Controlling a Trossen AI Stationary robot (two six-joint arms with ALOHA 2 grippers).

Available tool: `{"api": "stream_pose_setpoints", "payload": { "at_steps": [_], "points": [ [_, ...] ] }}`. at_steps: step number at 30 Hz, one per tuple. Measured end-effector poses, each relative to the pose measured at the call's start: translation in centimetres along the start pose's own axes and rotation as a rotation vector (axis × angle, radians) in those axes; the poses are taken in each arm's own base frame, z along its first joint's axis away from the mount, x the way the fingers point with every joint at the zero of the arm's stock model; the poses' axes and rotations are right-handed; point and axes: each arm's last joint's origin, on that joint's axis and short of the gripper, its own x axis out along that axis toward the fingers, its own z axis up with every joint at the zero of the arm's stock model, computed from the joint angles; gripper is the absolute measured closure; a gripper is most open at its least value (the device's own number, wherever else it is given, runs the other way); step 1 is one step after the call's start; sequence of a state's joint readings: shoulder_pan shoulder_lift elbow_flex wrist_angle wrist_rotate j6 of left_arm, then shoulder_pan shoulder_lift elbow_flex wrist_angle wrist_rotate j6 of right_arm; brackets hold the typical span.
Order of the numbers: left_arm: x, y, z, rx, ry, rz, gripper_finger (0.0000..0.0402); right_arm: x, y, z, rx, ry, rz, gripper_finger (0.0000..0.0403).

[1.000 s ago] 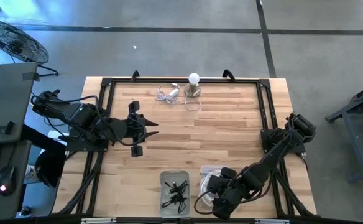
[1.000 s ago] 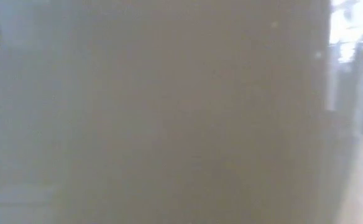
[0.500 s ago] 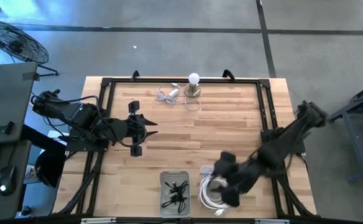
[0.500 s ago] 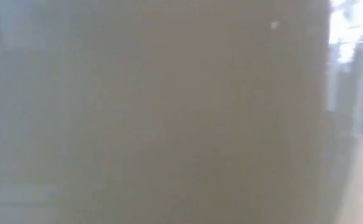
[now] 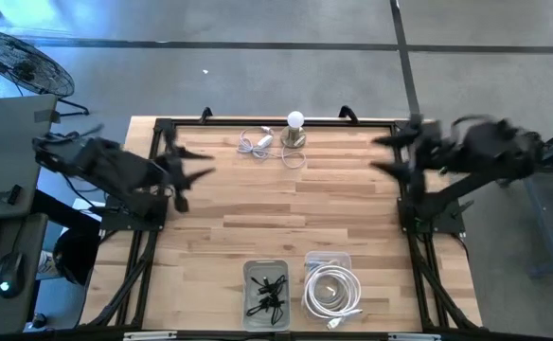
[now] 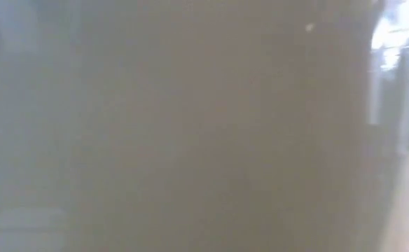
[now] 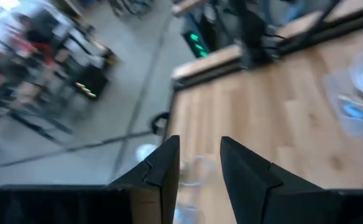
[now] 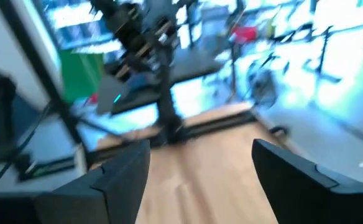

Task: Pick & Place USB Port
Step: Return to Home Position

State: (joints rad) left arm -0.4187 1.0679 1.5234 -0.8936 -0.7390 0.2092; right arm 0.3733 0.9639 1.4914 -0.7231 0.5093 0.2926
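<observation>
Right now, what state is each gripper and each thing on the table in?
Left gripper: open, empty, at the table's left side.
Right gripper: open, empty, at the table's right side.
Gray bin: holds black cables.
Transparent bin: holds a coiled white cable.
Light bulb: upright on its base.
Loose white cable: lying beside the bulb, outside both bins.

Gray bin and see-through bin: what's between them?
No. The high view shows only a strip of bare wooden table between the gray plastic bin of black cables and the transparent bin with the coiled white cable.
</observation>
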Motion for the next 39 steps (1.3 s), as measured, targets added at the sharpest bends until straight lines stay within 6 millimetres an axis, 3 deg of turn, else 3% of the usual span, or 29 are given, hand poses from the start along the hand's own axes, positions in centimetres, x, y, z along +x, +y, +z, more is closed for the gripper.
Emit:
{"api": "stream_pose_setpoints", "payload": {
  "at_steps": [5, 12, 18, 24, 28, 31, 34, 39],
  "points": [
    [-3.3, 3.1, -1.1, 0.011, -0.061, 0.102, 0.0289, -3.5, -3.2, 1.0, -0.03, -0.097, -0.093, 0.0128],
    [-6.4, 5.9, -2.6, -0.065, -0.105, 0.218, 0.0289, -6.4, -5.0, 1.1, -0.163, -0.141, -0.144, 0.0128],
    [-6.9, 6.4, -3.6, -0.087, -0.084, 0.295, 0.0289, -9.2, -6.3, 0.1, -0.23, -0.117, -0.214, 0.0128],
    [-5.8, 5.4, -4.3, -0.053, -0.012, 0.391, 0.0289, -11.6, -7.4, -1.4, -0.199, -0.062, -0.274, 0.0137],
    [-5.1, 4.7, -4.7, -0.033, 0.015, 0.403, 0.0318, -12.0, -7.7, -2.1, -0.228, -0.011, -0.288, 0.0194],
    [-5.0, 4.5, -5.1, -0.036, 0.025, 0.407, 0.0377, -12.1, -7.8, -2.3, -0.273, 0.01, -0.29, 0.0278],
    [-5.3, 4.8, -5.5, -0.055, 0.015, 0.41, 0.0391, -12.8, -7.8, -2.4, -0.326, -0.001, -0.225, 0.0377],
    [-6.3, 5.5, -6.1, -0.08, 0.0, 0.416, 0.0398, -16.5, -8.5, -2.0, -0.296, -0.121, -0.159, 0.0391]
  ]
}}
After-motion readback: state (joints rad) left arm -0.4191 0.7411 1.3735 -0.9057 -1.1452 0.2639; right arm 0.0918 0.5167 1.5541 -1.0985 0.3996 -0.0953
